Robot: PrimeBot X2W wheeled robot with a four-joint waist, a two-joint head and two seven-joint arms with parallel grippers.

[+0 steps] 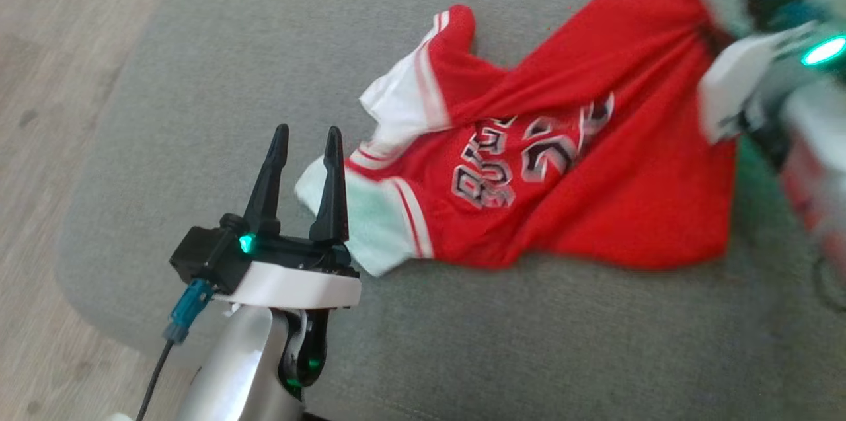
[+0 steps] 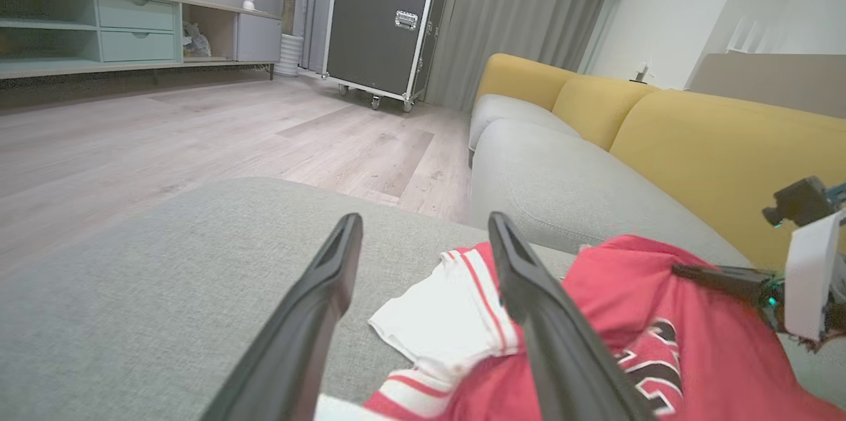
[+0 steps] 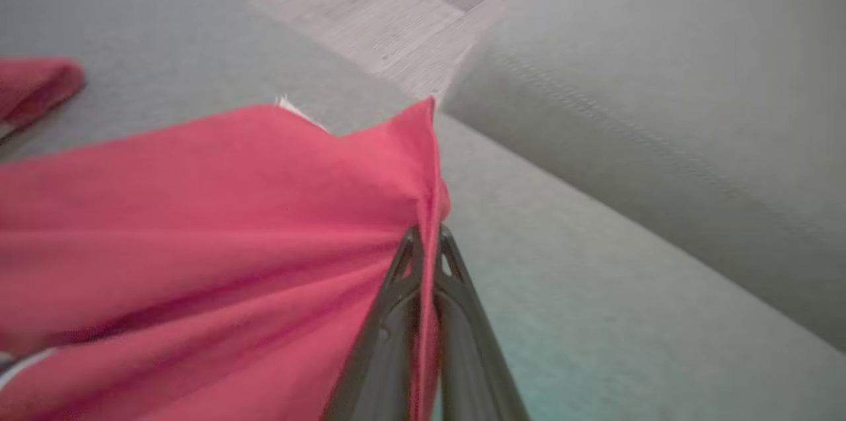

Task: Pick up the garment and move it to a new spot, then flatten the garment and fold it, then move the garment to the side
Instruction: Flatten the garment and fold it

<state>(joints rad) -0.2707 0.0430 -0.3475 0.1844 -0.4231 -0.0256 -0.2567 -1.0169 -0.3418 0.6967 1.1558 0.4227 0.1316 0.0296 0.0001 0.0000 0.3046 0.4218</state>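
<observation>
right gripper (image 3: 428, 233) tight on garment (image 3: 198, 223) edge

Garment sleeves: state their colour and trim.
The sleeves are white with red striped trim, on the red garment. The head view shows it best.

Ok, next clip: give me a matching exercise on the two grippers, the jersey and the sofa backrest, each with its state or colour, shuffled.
1. left gripper
2. right gripper
3. jersey
4. sofa backrest

A. red and white, rumpled on the grey seat
B. jaws open, holding nothing
C. yellow
D. jaws shut on cloth

Pairs: 1-B, 2-D, 3-A, 4-C.
</observation>
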